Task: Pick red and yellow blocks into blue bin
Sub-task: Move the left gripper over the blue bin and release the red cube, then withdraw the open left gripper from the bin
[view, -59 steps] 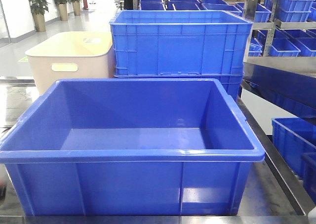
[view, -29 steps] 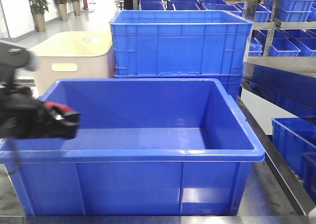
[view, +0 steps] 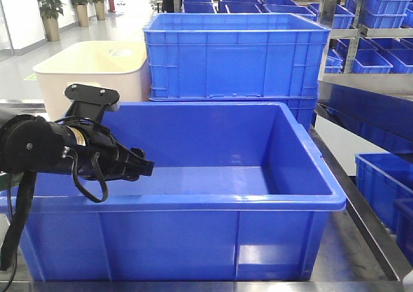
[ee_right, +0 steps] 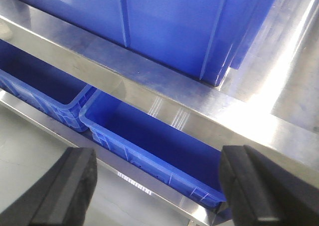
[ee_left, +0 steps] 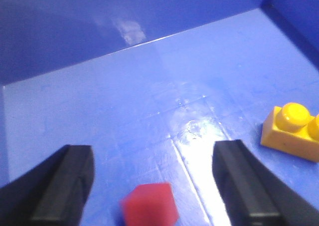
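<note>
Left end effector hangs inside the blue bin, fingers wide and empty; the red cube sits blurred between them, on or just above the floor, the yellow brick on that floor to its right, long axis running right. Right end effector, also wide, faces the shelf below. No readable writing

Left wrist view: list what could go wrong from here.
1. The red block looks blurred between the open left gripper fingers, apparently just released; it may bounce or roll on the smooth floor of the blue bin toward the yellow block.
2. The left arm reaches over the bin's near-left rim; a low withdrawal could catch it.
</note>
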Motion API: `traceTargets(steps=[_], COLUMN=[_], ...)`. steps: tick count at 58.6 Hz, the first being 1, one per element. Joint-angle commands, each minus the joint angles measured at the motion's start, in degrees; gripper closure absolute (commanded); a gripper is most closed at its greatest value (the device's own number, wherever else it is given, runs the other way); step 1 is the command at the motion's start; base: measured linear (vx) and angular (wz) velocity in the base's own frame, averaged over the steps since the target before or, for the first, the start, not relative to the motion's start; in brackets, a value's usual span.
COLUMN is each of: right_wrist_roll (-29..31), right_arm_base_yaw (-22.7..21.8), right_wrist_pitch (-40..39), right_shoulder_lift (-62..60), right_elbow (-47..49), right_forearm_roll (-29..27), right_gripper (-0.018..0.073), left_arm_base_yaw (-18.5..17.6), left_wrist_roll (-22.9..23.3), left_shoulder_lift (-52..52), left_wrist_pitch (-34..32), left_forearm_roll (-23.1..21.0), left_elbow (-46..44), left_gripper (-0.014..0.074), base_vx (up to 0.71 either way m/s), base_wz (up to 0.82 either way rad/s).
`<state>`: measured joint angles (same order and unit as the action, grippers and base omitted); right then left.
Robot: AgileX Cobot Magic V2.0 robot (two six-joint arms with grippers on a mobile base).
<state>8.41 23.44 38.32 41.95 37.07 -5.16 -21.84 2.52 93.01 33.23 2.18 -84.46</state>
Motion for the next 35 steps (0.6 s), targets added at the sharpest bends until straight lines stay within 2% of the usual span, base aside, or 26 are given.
traceTargets(steps=[1,14,24,29,35], right_wrist_roll=[0.0,0.0,0.0,0.0,0.0], right_arm_base_yaw=[0.0,0.0,0.0,0.0,0.0], right_wrist_pitch=[-3.9,-3.9,-3.9,-3.9,-3.9], right_shoulder_lift=[-0.3,-0.3,-0.3,-0.3,-0.3], right_elbow=[1.6,1.6,1.6,1.6,1.6], right_forearm_roll=[-0.1,-0.1,-0.1,-0.1,-0.1], right_gripper=[0.0011,0.0011,0.0011,0.0011,0.0011], left_arm_base_yaw=[-0.3,-0.3,-0.3,-0.3,-0.3], left_wrist_roll=[0.4,0.4,-2.0,-3.0,-4.1], left_shoulder_lift=[-3.8,-13.0,-23.1,-28.7,-35.7], left_wrist_pitch=[-4.0,-1.6,8.8,11.2,9.8], left_forearm_roll=[0.7,0.5,0.4,-0.4,-2.7], left_elbow=[-2.3,-2.3,-1.5,2.5,10.8], left_gripper=[-0.0052,-0.0029,0.0018,0.0036,0.0049], base_vx=[0.0,0.0,0.0,0.0,0.0], base_wz=[0.0,0.0,0.0,0.0,0.0])
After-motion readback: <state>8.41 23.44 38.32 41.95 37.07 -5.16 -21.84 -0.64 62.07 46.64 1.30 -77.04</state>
